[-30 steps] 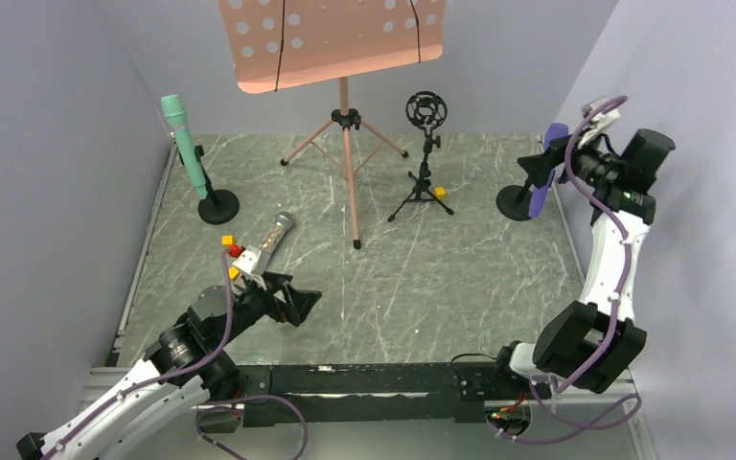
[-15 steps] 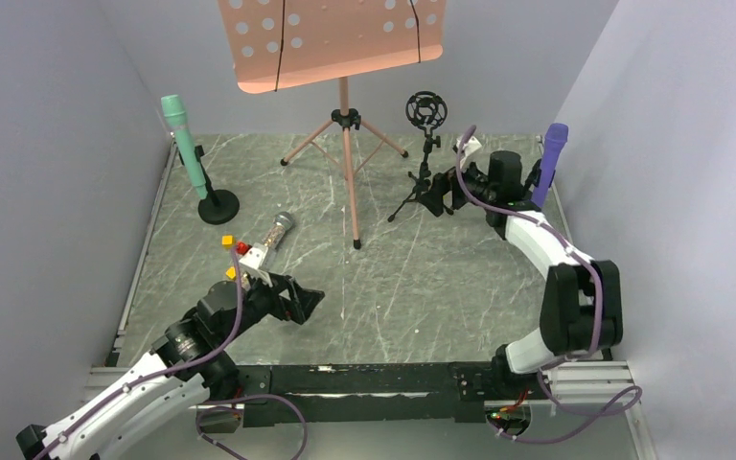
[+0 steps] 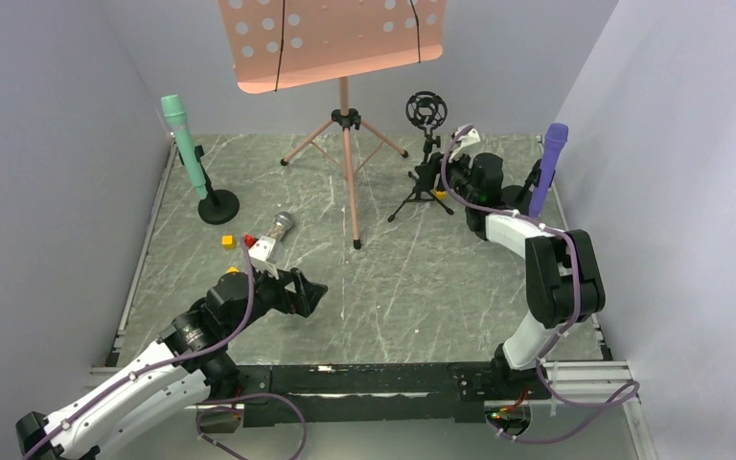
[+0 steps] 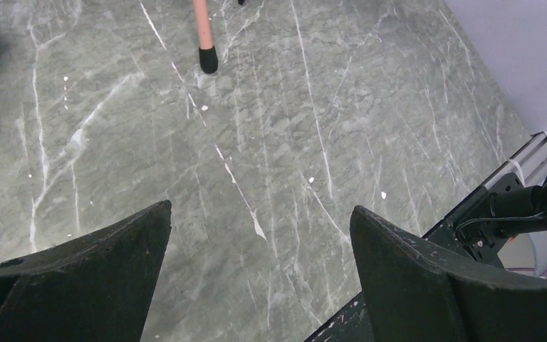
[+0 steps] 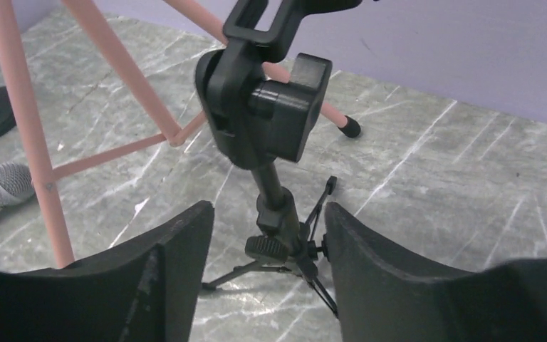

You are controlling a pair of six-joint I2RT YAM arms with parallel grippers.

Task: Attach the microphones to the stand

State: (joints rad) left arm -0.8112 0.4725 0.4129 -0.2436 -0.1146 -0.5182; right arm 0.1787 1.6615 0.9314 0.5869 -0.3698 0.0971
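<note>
The mint green microphone (image 3: 176, 136) stands in a round-based holder at the back left. The purple microphone (image 3: 547, 171) stands upright at the right. The glittery silver microphone (image 3: 279, 229) lies on the table, its mesh head (image 5: 3, 186) towards the pink leg. A black tripod stand (image 3: 424, 182) carries a ring shock mount (image 3: 426, 109). My right gripper (image 5: 269, 215) is open, its jaws either side of the stand's pole (image 5: 275, 191) with gaps. My left gripper (image 4: 260, 215) is open and empty over bare table, right of the silver microphone.
A pink music stand (image 3: 345, 144) on three legs stands at the back centre, one foot (image 4: 207, 58) ahead of my left gripper. Small yellow and red blocks (image 3: 227, 241) lie by the silver microphone. Another yellow block (image 3: 439, 193) lies by the tripod. Walls close in left and right.
My right arm swung left from the purple microphone to the tripod stand, and its jaws narrowed around the pole. My left arm shifted slightly forward.
</note>
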